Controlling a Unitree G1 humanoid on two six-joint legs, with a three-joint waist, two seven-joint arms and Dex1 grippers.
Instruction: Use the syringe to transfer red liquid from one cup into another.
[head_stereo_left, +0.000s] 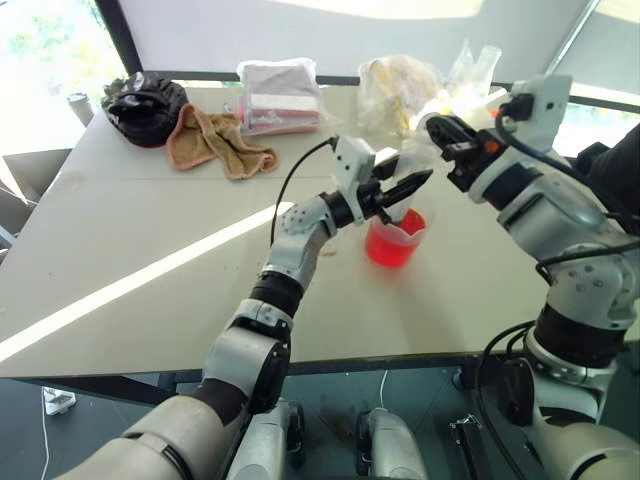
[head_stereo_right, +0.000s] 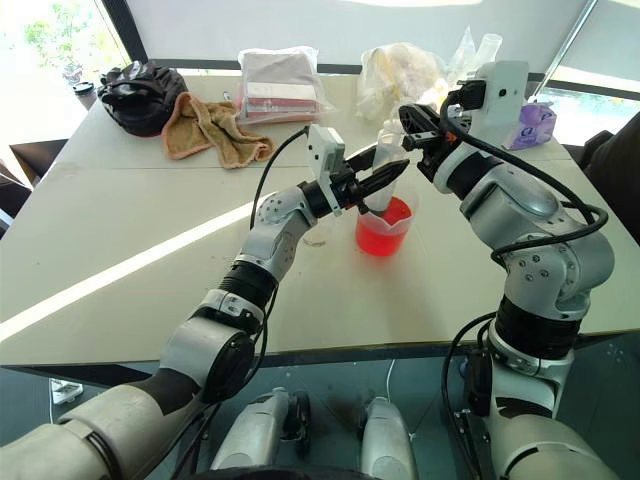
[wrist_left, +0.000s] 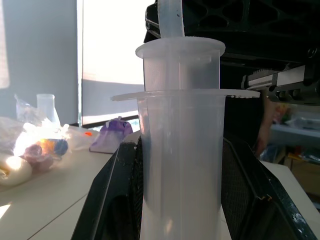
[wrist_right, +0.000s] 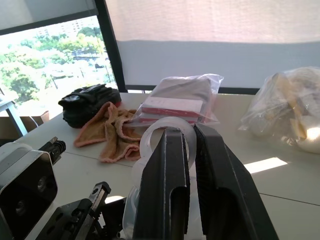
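Observation:
The clear syringe (wrist_left: 180, 150) stands upright over the spouted cup (head_stereo_right: 383, 232), which holds the red liquid (head_stereo_left: 393, 246). My left gripper (head_stereo_right: 388, 176) is shut on the syringe barrel from the side. My right gripper (wrist_right: 187, 132) comes in from the right above it. It is shut on the clear ring (wrist_right: 150, 142) at the top of the plunger. The syringe's lower end dips into the cup's mouth, and its nozzle is hidden. The other cup is at the back right of the table.
At the back of the table lie a brown towel (head_stereo_left: 215, 140), a black bag (head_stereo_left: 145, 105), a zip bag of pink things (head_stereo_left: 278, 95) and a crumpled plastic bag (head_stereo_left: 400, 90). A purple pack (head_stereo_right: 535, 125) sits at the far right. The near table edge (head_stereo_left: 380, 358) is well clear of the cup.

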